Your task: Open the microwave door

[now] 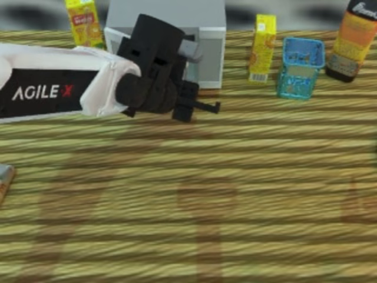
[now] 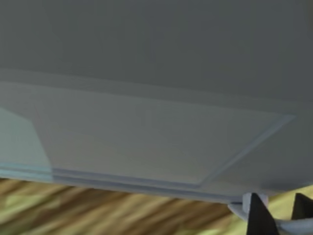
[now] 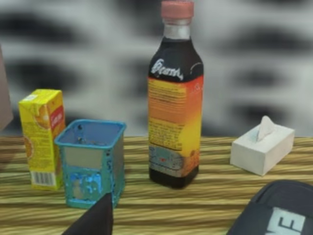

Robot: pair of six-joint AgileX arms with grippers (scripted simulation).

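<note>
Black left end effector point(image 1: 200, 107) hides the microwave door point(image 1: 126, 44); its grip cannot be told.

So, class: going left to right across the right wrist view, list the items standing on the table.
Yellow juice carton → blue square container → dark sauce bottle with pink cap → white tissue box.

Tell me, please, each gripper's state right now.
Left gripper, at the flat silver-grey microwave door: cannot be told.
Right gripper, facing the dark bottle: cannot be told.
</note>
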